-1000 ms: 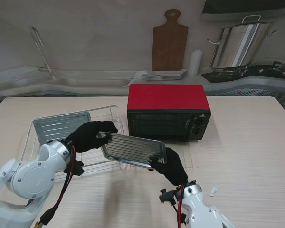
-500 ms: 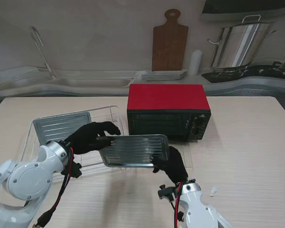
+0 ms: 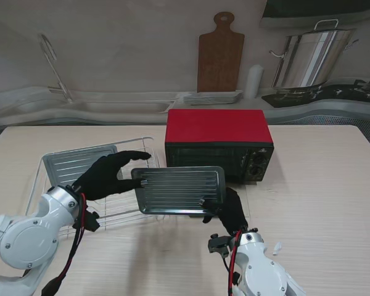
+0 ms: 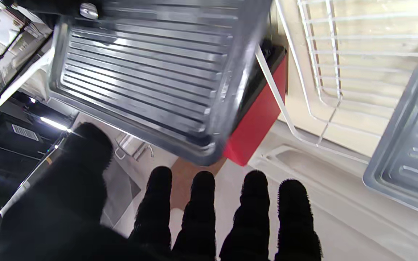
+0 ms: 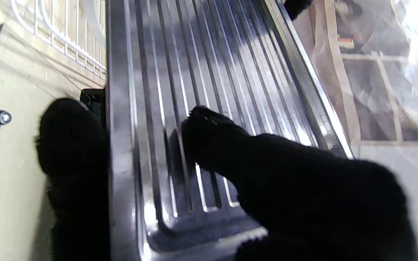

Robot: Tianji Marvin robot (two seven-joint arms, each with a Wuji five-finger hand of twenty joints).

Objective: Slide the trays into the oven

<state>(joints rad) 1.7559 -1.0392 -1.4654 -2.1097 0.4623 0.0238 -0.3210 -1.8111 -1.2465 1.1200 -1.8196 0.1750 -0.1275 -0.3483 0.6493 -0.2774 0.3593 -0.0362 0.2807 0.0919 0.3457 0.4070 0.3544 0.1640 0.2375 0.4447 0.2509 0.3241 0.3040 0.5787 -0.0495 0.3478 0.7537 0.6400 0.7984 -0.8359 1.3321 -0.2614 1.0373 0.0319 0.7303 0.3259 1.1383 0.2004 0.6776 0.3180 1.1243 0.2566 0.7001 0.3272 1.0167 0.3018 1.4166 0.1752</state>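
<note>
At nine o'clock, my left hand (image 3: 106, 174) hangs with fingers spread, gripping nothing, over the white wire rack (image 3: 124, 213) where a second ribbed steel tray (image 3: 76, 164) waits. At centre, my right hand (image 3: 230, 209) alone pinches the near corner of the ribbed steel baking tray (image 3: 180, 190), held tilted before the red countertop oven (image 3: 219, 145). I judge that one-corner grip risky: the tray could pivot, slip, or strike the oven's front.

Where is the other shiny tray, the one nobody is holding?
In the stand's view, the second tray lies on the white wire rack, left of the red oven.
</note>
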